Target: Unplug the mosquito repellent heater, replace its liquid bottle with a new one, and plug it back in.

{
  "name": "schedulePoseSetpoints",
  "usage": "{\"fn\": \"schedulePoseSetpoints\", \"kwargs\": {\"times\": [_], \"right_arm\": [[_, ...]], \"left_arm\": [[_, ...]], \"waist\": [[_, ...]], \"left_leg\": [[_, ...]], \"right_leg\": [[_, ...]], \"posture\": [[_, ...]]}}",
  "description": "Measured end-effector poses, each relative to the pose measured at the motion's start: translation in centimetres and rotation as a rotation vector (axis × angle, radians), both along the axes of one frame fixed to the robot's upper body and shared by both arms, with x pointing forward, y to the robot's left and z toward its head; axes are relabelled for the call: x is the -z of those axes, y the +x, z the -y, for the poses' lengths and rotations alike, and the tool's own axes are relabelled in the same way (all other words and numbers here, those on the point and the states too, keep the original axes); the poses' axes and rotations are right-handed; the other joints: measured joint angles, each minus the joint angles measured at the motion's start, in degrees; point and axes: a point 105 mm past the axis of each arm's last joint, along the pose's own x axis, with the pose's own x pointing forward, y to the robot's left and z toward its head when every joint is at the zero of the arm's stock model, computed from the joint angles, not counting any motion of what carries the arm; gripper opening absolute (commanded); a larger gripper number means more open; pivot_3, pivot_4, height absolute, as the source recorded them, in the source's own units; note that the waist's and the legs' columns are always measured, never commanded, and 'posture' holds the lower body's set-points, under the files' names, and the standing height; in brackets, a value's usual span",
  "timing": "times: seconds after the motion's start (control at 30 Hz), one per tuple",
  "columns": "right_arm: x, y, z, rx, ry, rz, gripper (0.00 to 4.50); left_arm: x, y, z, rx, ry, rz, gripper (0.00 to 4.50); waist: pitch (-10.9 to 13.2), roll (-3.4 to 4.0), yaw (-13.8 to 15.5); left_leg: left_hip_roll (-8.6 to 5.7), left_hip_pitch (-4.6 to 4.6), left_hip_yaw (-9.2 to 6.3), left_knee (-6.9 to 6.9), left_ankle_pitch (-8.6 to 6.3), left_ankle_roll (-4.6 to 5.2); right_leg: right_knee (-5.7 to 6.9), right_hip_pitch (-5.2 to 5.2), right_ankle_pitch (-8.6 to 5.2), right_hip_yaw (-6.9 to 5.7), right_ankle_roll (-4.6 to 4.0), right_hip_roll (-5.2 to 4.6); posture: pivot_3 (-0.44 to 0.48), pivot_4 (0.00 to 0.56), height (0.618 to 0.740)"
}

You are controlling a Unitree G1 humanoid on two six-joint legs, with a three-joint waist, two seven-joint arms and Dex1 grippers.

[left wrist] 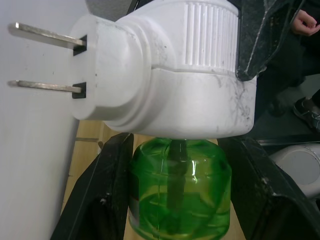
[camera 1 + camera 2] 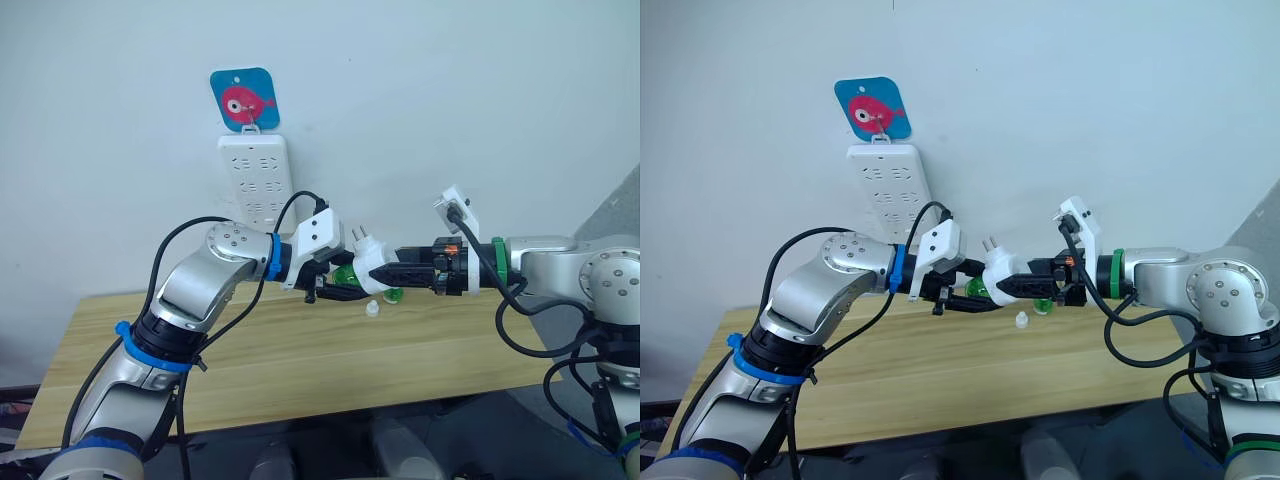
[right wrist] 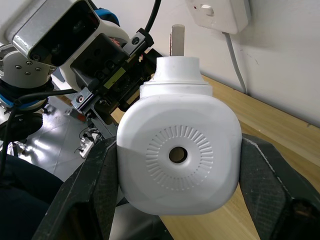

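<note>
Holding heater midair, right gripper; left gripper clamps green bottle.

Green bottle: base cut off by frame edge. Heater hides part of it in head views. Small white item on counter: likely a bottle cap.

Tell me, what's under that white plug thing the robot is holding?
A green liquid bottle hangs under the mosquito repellent heater, a dark wick inside. Its neck is hidden within the heater.
</note>
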Motion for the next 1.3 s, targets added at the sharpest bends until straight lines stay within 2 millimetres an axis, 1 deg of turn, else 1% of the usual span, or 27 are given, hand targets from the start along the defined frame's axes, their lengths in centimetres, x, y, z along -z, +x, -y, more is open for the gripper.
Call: {"fn": "schedulePoseSetpoints", "kwargs": {"times": [0.27, 0.33, 0.43, 0.63, 0.73, 0.83, 0.9, 1.07, 1.2, 1.3], "right_arm": [[0.1, -0.2, -0.1, -0.014, -0.005, -0.006, 2.97], [0.1, -0.2, -0.1, -0.013, -0.004, -0.006, 3.7], [-0.3, -0.3, -0.1, -0.015, 0.01, 0.003, 4.5], [-0.7, -0.2, 0.3, -0.002, 0.014, 0.025, 4.5], [-1.2, -0.3, 1.4, 0.026, 0.0, 0.054, 4.5], [-0.9, -0.5, 3.8, 0.109, -0.01, 0.093, 4.5], [-1.1, -0.8, 4.7, 0.148, 0.026, 0.14, 4.5], [-1.8, -2.0, 4.8, 0.174, 0.128, 0.223, 4.5], [-2.3, -2.1, 3.8, 0.204, 0.217, 0.247, 4.5], [-2.3, -2.1, 3.0, 0.221, 0.279, 0.235, 4.5]], "left_arm": [[0.2, -0.2, -0.1, 0.014, -0.013, -0.019, 2.28], [0.2, -0.2, -0.1, 0.013, -0.015, -0.017, 2.28], [0.4, -0.1, -0.2, 0.005, -0.015, -0.024, 2.28], [0.5, 0.0, -0.3, -0.006, -0.023, -0.031, 2.28], [0.4, 0.2, -0.2, -0.021, -0.061, -0.047, 2.28], [-0.3, 0.5, -0.3, -0.052, -0.179, -0.133, 2.28], [-1.0, 0.5, -0.4, -0.06, -0.256, -0.176, 2.28], [-1.9, 0.2, -0.4, -0.059, -0.396, -0.266, 2.28], [-2.5, 0.0, -0.5, -0.056, -0.465, -0.321, 2.28], [-2.5, 0.0, -0.8, -0.064, -0.492, -0.342, 2.28]], "waist": [[-0.06, 0.0, -0.12], [-0.06, 0.0, -0.12], [-0.08, 0.0, -0.12], [-0.09, 0.0, -0.13], [-0.09, -0.01, -0.08], [-0.13, -0.04, 0.25], [-0.15, -0.03, 0.21], [-0.38, -0.02, -0.33], [-0.44, 0.02, -0.51], [-0.48, 0.06, -0.57]], "left_leg": [[0.0, 0.0, -0.01, 0.0, 0.0, 0.0], [0.0, 0.0, -0.01, 0.0, 0.0, 0.0], [0.0, 0.0, -0.01, 0.0, 0.0, 0.0], [0.0, 0.0, -0.02, 0.0, 0.0, 0.0], [-0.02, -0.01, -0.02, 0.0, 0.0, 0.0], [-0.02, -0.03, -0.06, 0.04, -0.01, 0.02], [-0.02, -0.01, -0.04, 0.04, -0.01, 0.02], [0.02, 0.06, -0.03, 0.02, -0.01, 0.02], [0.01, 0.12, -0.01, 0.05, -0.01, 0.02], [0.01, 0.12, -0.03, 0.03, -0.01, 0.02]], "right_leg": [[0.0, 0.0, 0.0, -0.01, 0.01, 0.0], [0.0, 0.0, 0.0, -0.01, 0.01, 0.0], [0.0, 0.01, 0.0, -0.01, 0.0, 0.0], [0.0, 0.01, 0.0, -0.01, 0.0, 0.0], [0.0, 0.02, 0.0, -0.02, 0.01, -0.01], [-0.01, 0.03, -0.06, -0.06, 0.11, -0.01], [-0.01, 0.04, -0.07, -0.05, 0.12, -0.01], [0.0, 0.09, -0.08, -0.04, 0.13, 0.02], [0.01, 0.18, -0.08, -0.02, 0.14, 0.02], [0.0, 0.18, -0.08, -0.02, 0.14, 0.02]], "posture": [[-0.235, 0.038, 0.74], [-0.235, 0.037, 0.74], [-0.237, 0.038, 0.74], [-0.235, 0.041, 0.74], [-0.235, 0.042, 0.74], [-0.241, 0.044, 0.74], [-0.246, 0.045, 0.74], [-0.257, 0.047, 0.74], [-0.262, 0.046, 0.74], [-0.268, 0.046, 0.74]]}}
